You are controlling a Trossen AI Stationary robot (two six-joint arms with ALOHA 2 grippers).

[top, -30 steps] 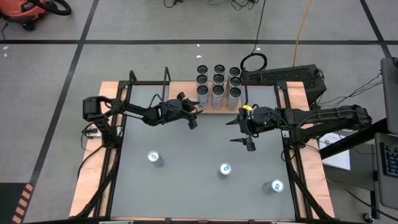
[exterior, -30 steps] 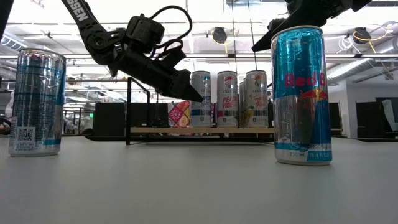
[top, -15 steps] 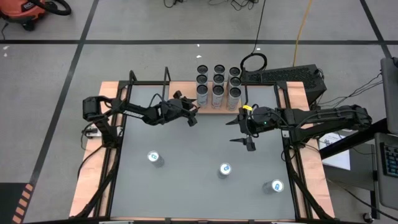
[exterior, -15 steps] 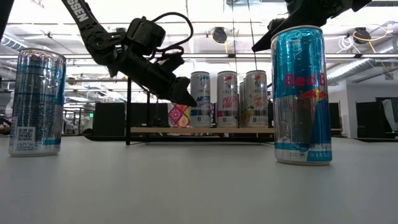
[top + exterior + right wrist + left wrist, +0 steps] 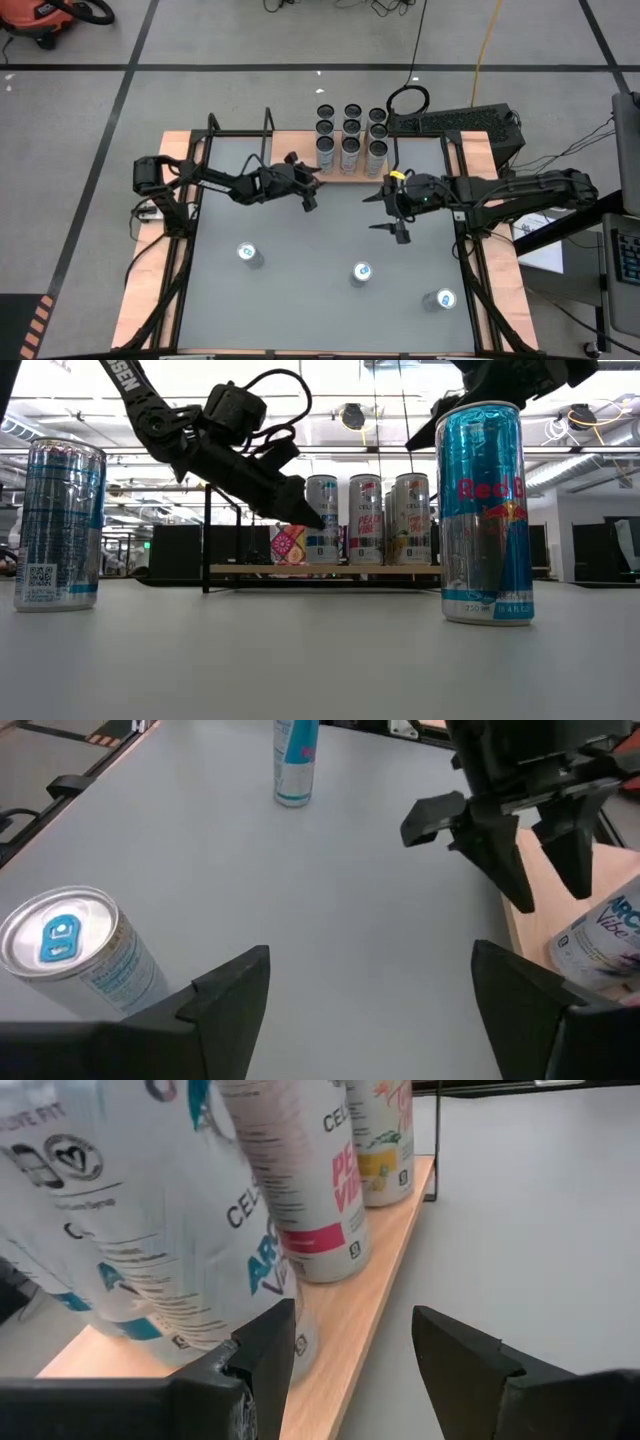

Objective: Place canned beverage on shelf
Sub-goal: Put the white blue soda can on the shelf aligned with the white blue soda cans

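Note:
The shelf [image 5: 350, 176], a light-wood board with black rod ends, stands at the table's far edge and bears several upright cans [image 5: 350, 140]. My left gripper [image 5: 309, 185] hovers open at the shelf's near left corner, beside a white can [image 5: 190, 1230] on the board [image 5: 372, 1280]; nothing is between its fingers [image 5: 350, 1350]. My right gripper [image 5: 388, 215] is open above the table's middle, right of the shelf's front, and holds nothing [image 5: 365, 1000]. Three blue-and-silver cans stand upright on the tabletop [image 5: 248, 254] [image 5: 362, 272] [image 5: 443, 298].
The low view shows one blue can [image 5: 485, 510] close to the camera and another [image 5: 60, 525] at the left, with the shelf [image 5: 330, 570] behind them. A black frame [image 5: 240, 125] stands at the far left. Open grey tabletop lies between the shelf and the three cans.

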